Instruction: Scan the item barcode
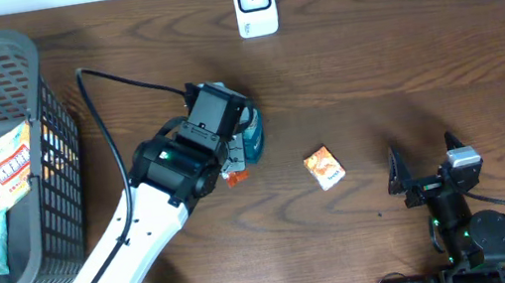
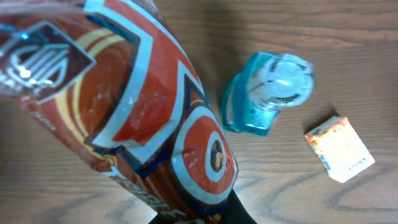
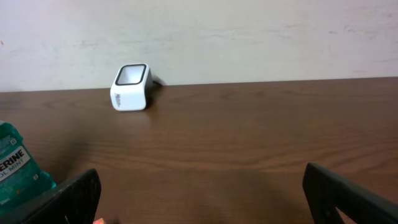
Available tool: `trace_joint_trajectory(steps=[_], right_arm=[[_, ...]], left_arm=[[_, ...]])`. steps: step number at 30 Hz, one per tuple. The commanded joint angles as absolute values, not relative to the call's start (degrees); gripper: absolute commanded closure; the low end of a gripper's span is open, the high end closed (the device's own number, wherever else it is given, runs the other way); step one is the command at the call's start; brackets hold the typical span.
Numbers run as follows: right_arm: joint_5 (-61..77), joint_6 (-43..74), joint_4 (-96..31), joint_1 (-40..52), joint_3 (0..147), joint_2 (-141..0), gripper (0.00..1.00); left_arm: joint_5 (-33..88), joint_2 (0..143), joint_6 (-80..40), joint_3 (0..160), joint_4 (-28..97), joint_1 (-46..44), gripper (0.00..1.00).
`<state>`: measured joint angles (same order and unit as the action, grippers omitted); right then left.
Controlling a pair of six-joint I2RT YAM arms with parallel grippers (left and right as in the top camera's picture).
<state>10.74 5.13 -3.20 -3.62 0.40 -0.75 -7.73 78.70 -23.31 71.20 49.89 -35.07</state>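
The left tool [image 1: 232, 161], standing to the right of the grey plastic mesh basket [image 1: 52, 141], is clamping shut on a glossy red, orange and white snack packet [image 2: 143, 106]. It is holding the packet off the brown wooden counter [image 1: 420, 56], near the middle. In the left wrist view the packet is filling most of the frame, its long axis running diagonally from upper left to lower centre. The film is looking crinkled and shiny, with white-edged orange bands, a dark emblem at the top and a round badge lower down. No barcode is showing on the face turned to that camera.

Just beside the packet, on its right, a teal translucent mouthwash bottle [image 1: 255, 141] is standing upright. The small white box-shaped scanner [image 1: 254, 3] is sitting at the far edge of the counter, well apart from the held packet and slightly right of it, so the coming move is probably a short shift rightward. The packet's coded face would likely need turning toward the scanner window.

Farther right, a small orange and white carton [image 1: 324, 167] is lying flat. The right tool [image 1: 424, 164] is waiting wide and empty at the near right, so the left arm is the nearer one to the scanner.
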Motion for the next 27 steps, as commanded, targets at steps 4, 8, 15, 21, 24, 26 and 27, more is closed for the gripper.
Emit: trace_joint_trajectory(steps=[4, 8, 15, 21, 24, 26, 27], right_arm=[[11.07, 4.64, -3.44, -3.38, 0.32, -0.75, 0.01], [11.07, 4.64, -3.44, -3.38, 0.32, -0.75, 0.01], [11.07, 4.64, -3.44, -3.38, 0.32, -0.75, 0.01], [11.07, 4.64, -3.44, -3.38, 0.32, -0.75, 0.01], [11.07, 4.64, -3.44, -3.38, 0.32, -0.75, 0.01], [11.07, 4.64, -3.44, -3.38, 0.32, -0.75, 0.01], [11.07, 4.64, -3.44, -3.38, 0.32, -0.75, 0.01]], left_arm=[[-8.64, 82.08, -23.18, 71.81, 48.49, -35.62, 0.93], [-8.60, 86.04, -23.20, 71.81, 47.55, -35.62, 0.93], [-6.66, 92.88, -23.18, 71.81, 43.94, -36.16, 0.93], [-7.44, 95.39, -26.61, 71.66, 43.70, -36.73, 0.93], [-9.87, 95.39, -31.48, 71.59, 44.18, -36.73, 0.93], [-10.20, 95.39, -34.57, 71.31, 44.21, -36.73, 0.92], [-10.22, 95.39, -36.34, 70.96, 44.21, -36.73, 0.92]])
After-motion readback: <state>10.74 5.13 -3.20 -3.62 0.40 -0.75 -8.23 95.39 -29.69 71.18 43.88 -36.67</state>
